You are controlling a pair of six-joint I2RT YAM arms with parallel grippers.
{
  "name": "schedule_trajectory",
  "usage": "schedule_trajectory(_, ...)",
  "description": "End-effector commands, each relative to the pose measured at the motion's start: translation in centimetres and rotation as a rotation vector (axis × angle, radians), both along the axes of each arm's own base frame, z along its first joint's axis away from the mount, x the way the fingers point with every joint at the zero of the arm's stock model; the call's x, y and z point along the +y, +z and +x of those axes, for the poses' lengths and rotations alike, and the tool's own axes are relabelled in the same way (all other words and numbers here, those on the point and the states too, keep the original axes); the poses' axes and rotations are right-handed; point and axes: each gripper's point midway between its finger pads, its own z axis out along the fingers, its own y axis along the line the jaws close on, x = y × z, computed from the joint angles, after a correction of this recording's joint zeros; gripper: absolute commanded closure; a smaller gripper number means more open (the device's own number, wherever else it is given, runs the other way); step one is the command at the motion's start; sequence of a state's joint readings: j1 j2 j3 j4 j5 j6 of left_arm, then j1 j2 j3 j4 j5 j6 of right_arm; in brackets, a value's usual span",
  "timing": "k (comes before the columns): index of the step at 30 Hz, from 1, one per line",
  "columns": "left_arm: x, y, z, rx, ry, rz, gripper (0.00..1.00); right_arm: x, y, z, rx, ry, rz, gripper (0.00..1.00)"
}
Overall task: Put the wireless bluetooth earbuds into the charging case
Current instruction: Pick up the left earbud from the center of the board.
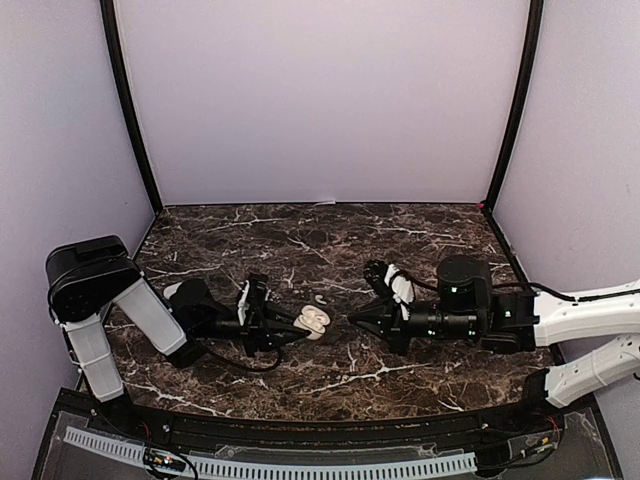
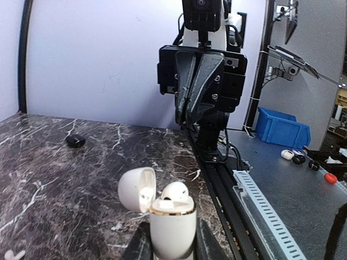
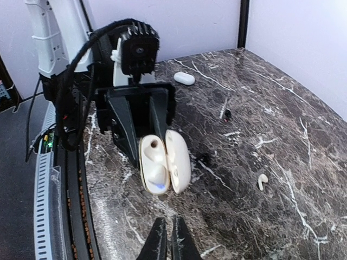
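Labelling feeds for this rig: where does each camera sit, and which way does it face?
Top external: above and behind, looking down at the table; both arms show.
Left wrist: faces the right gripper; the left gripper below holds the charging case.
Right wrist: faces the left gripper; own shut fingertips show.
All views share the charging case.

Robotics lab, test booth in view.
Pale panel walls on black posts box in a dark marble desk; a slotted cable duct lines its near edge, and beside it there's a metal bench carrying a blue parts bin.
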State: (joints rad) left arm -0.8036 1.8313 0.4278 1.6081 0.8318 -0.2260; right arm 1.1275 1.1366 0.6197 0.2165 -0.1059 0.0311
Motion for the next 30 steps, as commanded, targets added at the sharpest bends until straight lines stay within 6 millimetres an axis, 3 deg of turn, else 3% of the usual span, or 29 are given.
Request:
schedule_trajectory(1, 3.4, 5.1, 1.5, -0.121, 0.131, -0.171, 1.00, -0.7, -2.1, 2.2, 0.091, -0.073, -0.066, 0.92)
schedule_trajectory(6, 6.3, 5.2, 2.2, -0.144, 0.211, -0.160, 1.00, 0.1, -4.8, 3.9, 0.165, -0.089, -0.203, 0.87)
schedule_trajectory(12, 8.1, 4.3, 1.4, -0.209, 0.242, -0.129, 1.00, 2.2, -6.0, 6.7, 0.166, -0.127, -0.277, 0.83)
schedule_trajectory(19, 8.7, 3.1, 0.0, -0.326, 0.216, -0.095, 1.00, 2.4, -8.4, 12.7, 0.292, -0.191, -0.348, 0.79)
schedule_trajectory(21, 8.8, 2.8, -0.3, -0.350, 0.215, -0.085, 1.00, 3.1, -8.2, 14.3, 0.308, -0.199, -0.354, 0.76)
schedule_trajectory(30, 9.3, 1.4, -1.4, -0.453, 0.198, -0.050, 1.00, 5.2, -11.5, 17.5, 0.339, -0.226, -0.452, 0.58)
